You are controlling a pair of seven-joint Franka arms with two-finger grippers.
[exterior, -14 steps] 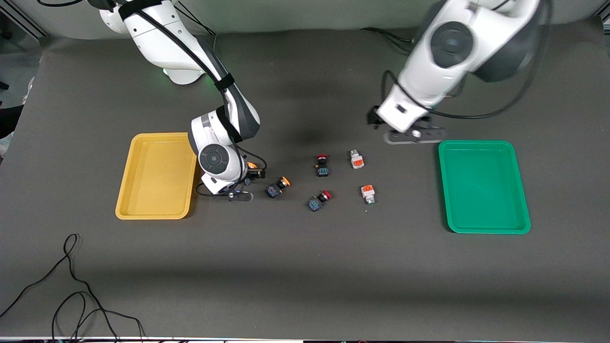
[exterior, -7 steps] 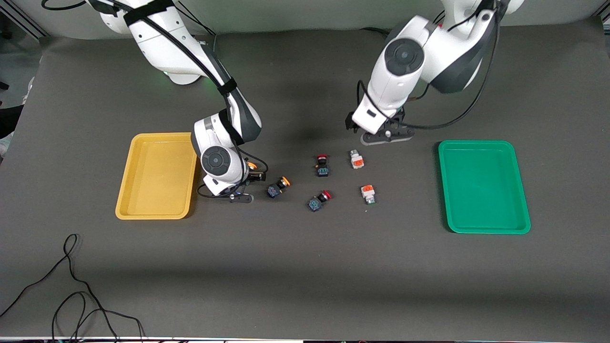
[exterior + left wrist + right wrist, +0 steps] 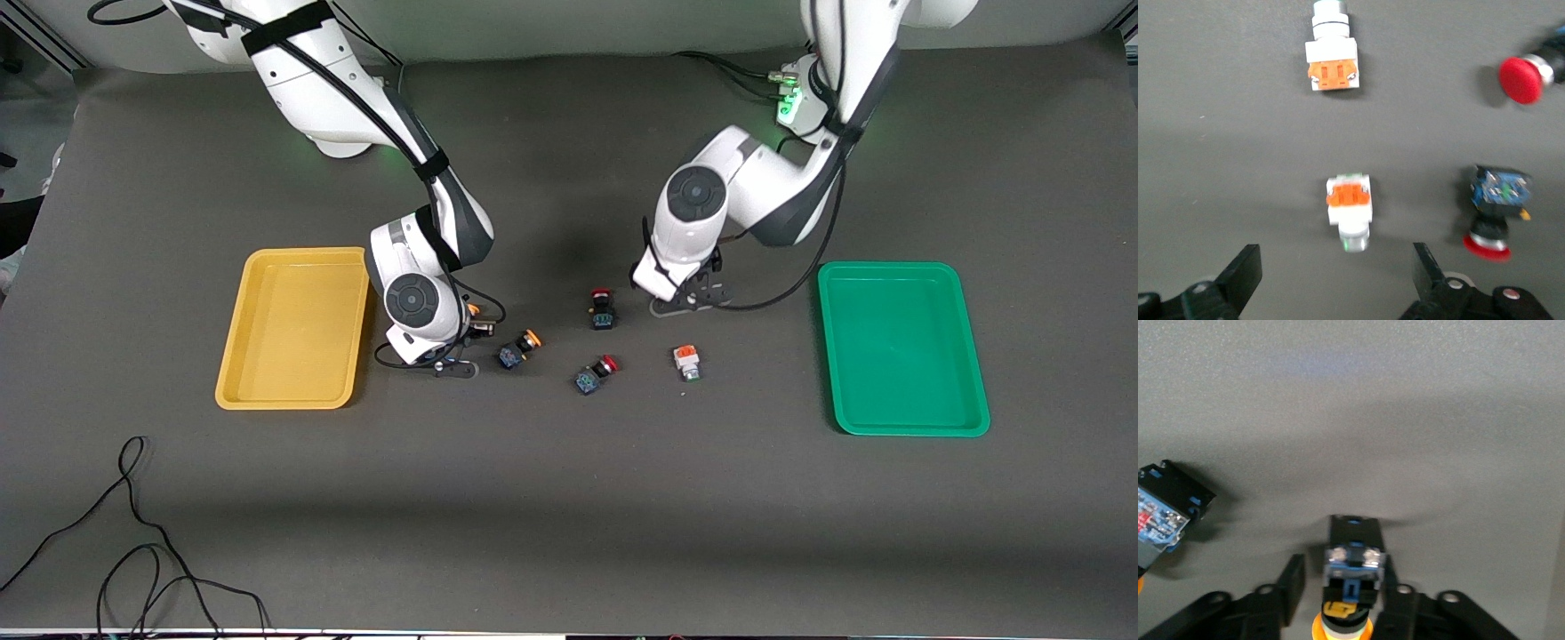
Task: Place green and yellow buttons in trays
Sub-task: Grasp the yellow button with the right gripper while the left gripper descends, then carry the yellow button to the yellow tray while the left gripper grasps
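My right gripper (image 3: 452, 354) is down at the table beside the yellow tray (image 3: 293, 404). Its open fingers straddle a yellow-capped button (image 3: 471, 311), (image 3: 1351, 570); one finger (image 3: 1395, 597) touches it, and a gap shows at the other. A second yellow-capped button (image 3: 518, 348), (image 3: 1168, 510) lies beside it. My left gripper (image 3: 680, 300), (image 3: 1335, 277) is open over a white button with an orange block (image 3: 1349, 212), which the hand hides in the front view. A second white button (image 3: 686, 362), (image 3: 1332, 57) lies nearer the front camera. The green tray (image 3: 898, 425) holds nothing.
Two red-capped black-blue switches (image 3: 602, 308), (image 3: 594, 375) lie between the yellow and white buttons; they also show in the left wrist view (image 3: 1495, 213), (image 3: 1521, 70). A loose black cable (image 3: 133, 551) lies near the front edge at the right arm's end.
My left arm has swung from beside the green tray toward the buttons and come down over a white button, now covered. My right gripper has shifted only slightly at the yellow button.
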